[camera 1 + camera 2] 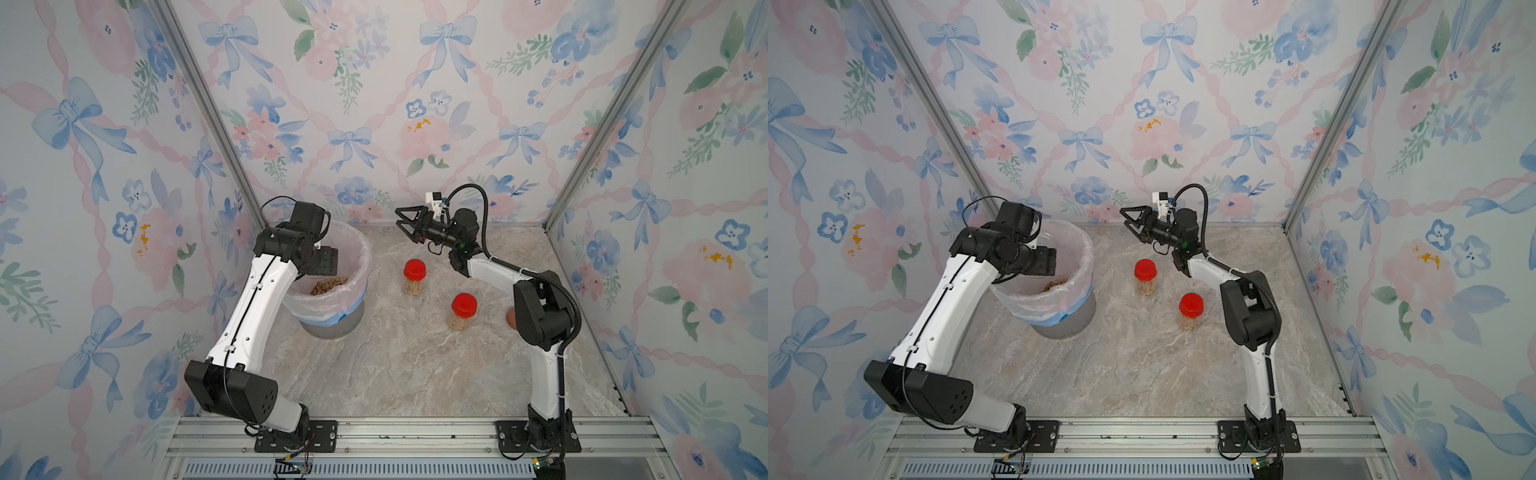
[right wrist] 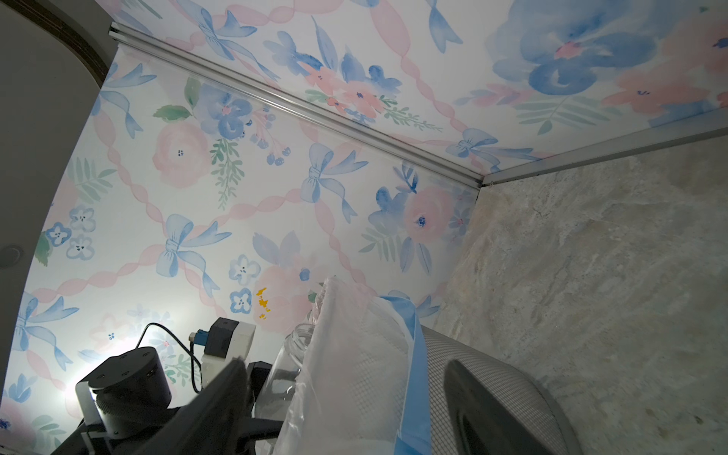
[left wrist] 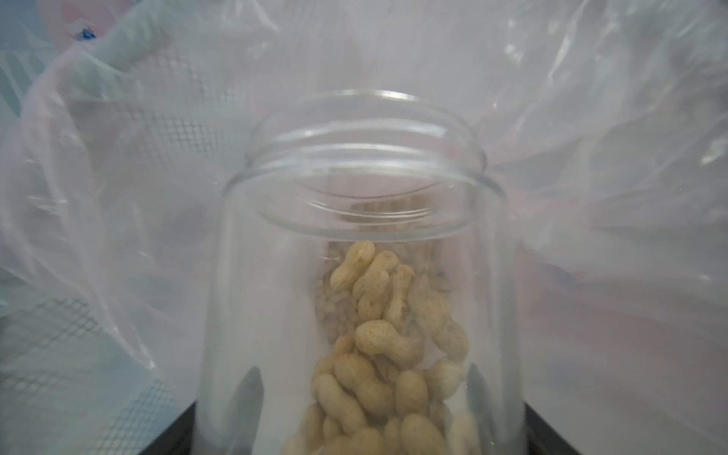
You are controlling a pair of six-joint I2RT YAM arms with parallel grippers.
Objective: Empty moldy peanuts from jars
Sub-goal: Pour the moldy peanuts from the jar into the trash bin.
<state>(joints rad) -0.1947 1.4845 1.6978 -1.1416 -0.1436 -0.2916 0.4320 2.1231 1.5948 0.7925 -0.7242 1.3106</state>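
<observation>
My left gripper (image 3: 362, 398) is shut on an open clear jar (image 3: 354, 177), lid off, tipped mouth-first into the lined bin (image 1: 365, 257). Its fingers (image 3: 248, 394) show through the glass. Moldy peanuts (image 3: 374, 342) are seen through the jar and lie in a heap on the bin's bottom (image 1: 328, 286). From the right wrist view the jar (image 2: 291, 354) looks empty. In both top views two jars with red lids (image 1: 414, 278) (image 1: 463, 311) stand upright with peanuts inside. My right gripper (image 1: 401, 224) hangs open and empty in the air near the back wall.
The grey mesh bin (image 1: 1088, 266) with its pinkish liner stands at the back left of the marble-patterned table (image 1: 395, 365). A brown lid (image 1: 510, 318) peeks out from behind the right arm's elbow. Flowered walls close in three sides.
</observation>
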